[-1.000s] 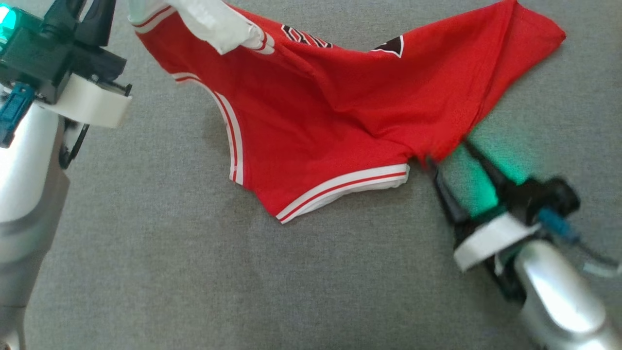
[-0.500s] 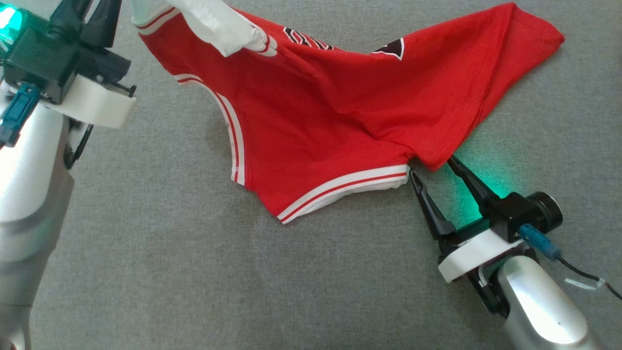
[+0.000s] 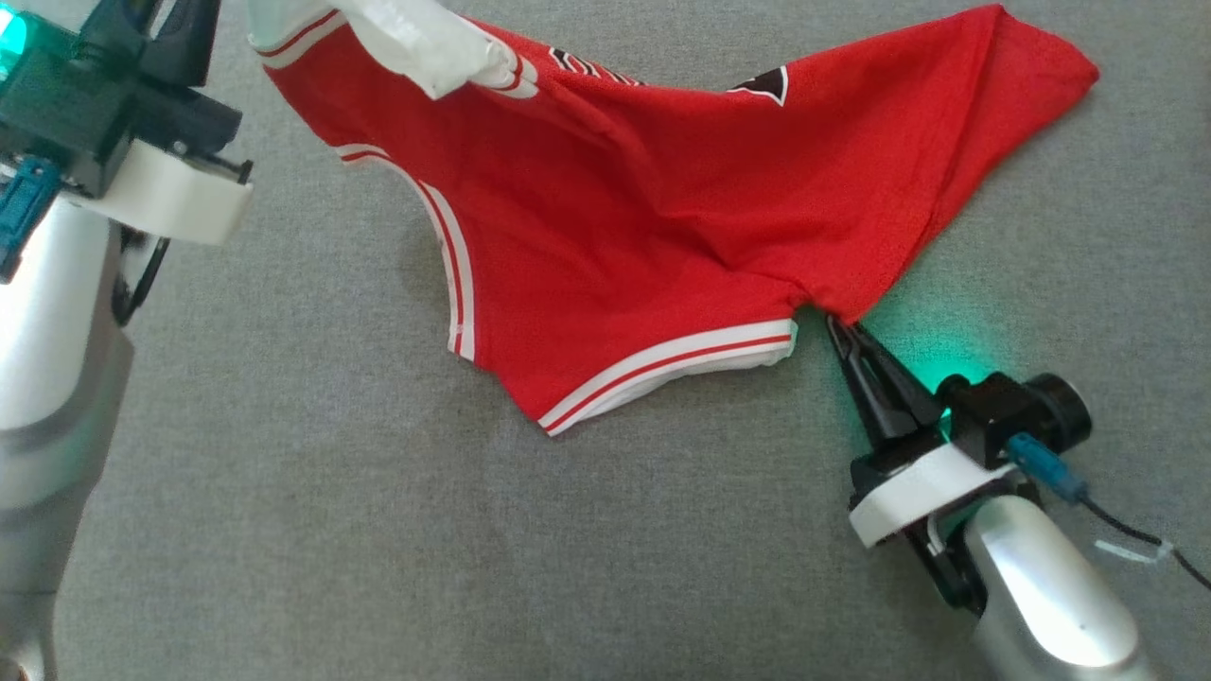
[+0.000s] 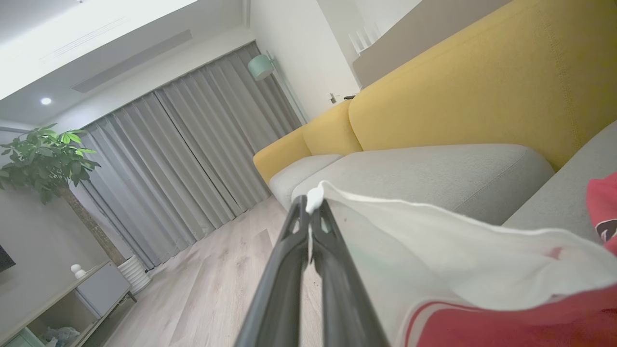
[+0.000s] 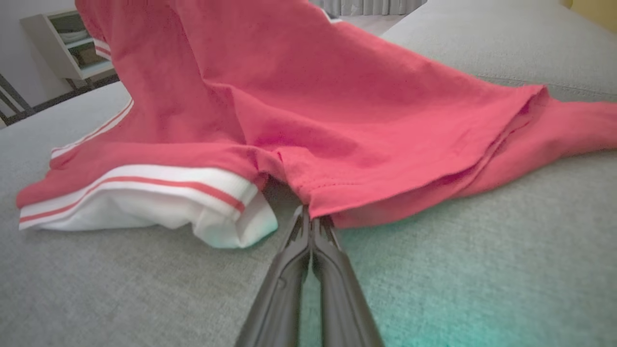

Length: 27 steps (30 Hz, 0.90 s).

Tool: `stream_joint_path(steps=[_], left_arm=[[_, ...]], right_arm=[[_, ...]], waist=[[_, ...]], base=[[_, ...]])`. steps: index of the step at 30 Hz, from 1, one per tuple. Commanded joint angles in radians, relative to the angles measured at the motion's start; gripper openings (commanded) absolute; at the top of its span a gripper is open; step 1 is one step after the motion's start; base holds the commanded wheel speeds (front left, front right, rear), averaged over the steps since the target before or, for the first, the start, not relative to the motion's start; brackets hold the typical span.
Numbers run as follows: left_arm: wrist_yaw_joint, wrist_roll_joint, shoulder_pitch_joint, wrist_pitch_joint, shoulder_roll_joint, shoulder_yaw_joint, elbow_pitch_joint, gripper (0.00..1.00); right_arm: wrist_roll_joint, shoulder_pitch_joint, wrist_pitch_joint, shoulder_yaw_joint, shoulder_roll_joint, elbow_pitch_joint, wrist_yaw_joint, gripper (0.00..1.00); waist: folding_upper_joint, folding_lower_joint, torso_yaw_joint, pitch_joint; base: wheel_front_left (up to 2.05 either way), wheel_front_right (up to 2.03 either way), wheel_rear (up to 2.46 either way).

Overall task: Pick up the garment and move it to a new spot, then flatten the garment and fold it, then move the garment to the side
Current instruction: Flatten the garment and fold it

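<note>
Garment (image 3: 662,208) hem sits pinched in my right gripper (image 3: 837,326): my two dark fingers are pressed together on the red edge at its near right corner, just beside the end of the white-and-red striped band (image 3: 662,364). From my right wrist the hem's stitched edge lies right over my fingertips, and the striped band's white end is bunched on the cushion just to their left. A green glow (image 3: 932,355) from my wrist falls on the cloth of the seat beside that grip.

My left gripper (image 4: 308,205) is closed too, on a white edge of the garment at its far left end. That end is lifted off the seat, the white inner side hanging from my fingertips, with red cloth and striped trim below it.

Between my two grips the garment slopes down to a grey seat cushion (image 3: 284,530); its red body is rumpled, and a folded red corner reaches to the far right and rests flat there.

Nothing lies on the cushion between my arms but the garment itself. A thin dark cable (image 3: 1135,549) trails from my right wrist across the seat at the near right. Bare grey cushion spreads to the near side, to the left under my left arm, and to the right past the folded corner.

Farther out, yellow back cushions (image 4: 482,86) rise behind the seat. Beyond the seat's end are a wooden floor (image 4: 217,289), grey curtains (image 4: 193,159), a leafy plant (image 4: 43,159) and a low cabinet (image 4: 72,299).
</note>
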Motion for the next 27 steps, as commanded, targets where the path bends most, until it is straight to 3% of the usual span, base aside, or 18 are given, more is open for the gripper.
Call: stream_joint_path(steps=[1,4,10,17,21,27], left_arm=[[-0.003,0.007,-0.032,-0.004,0.053,0.055,-0.041,0.0],[-0.001,0.012,-0.027,-0.004,0.06,0.064,-0.059,0.0],[-0.005,0.026,-0.002,-0.004,0.098,0.085,-0.129,0.0],[-0.015,0.022,-0.007,-0.004,0.162,0.108,-0.266,0.0],[-0.02,-0.027,-0.066,-0.004,0.209,0.138,-0.357,0.0],[-0.024,-0.125,-0.231,0.032,0.265,0.092,-0.377,0.0]], right_arm=[[0.009,-0.007,-0.011,0.002,0.0,-0.052,0.007,0.0],[0.006,-0.009,-0.011,-0.02,-0.009,-0.087,0.007,0.0],[0.037,-0.023,-0.011,-0.169,-0.049,-0.276,0.007,0.0],[0.08,-0.161,0.028,-0.273,-0.231,-0.413,0.007,0.0],[0.123,-0.275,0.149,-0.333,-0.348,-0.491,0.007,0.0],[0.233,-0.413,0.312,-0.319,-0.446,-0.501,0.007,0.0]], waist=[[0.0,0.0,-0.002,-0.001],[0.0,0.0,-0.005,-0.008],[0.0,0.0,-0.024,-0.069],[0.0,0.0,-0.046,-0.178],[0.0,0.0,-0.042,-0.224],[0.0,0.0,-0.028,-0.204]], base=[[0.0,0.0,0.0],[0.0,0.0,0.0],[0.0,0.0,0.0],[0.0,0.0,0.0],[0.0,0.0,0.0],[0.0,0.0,0.0]])
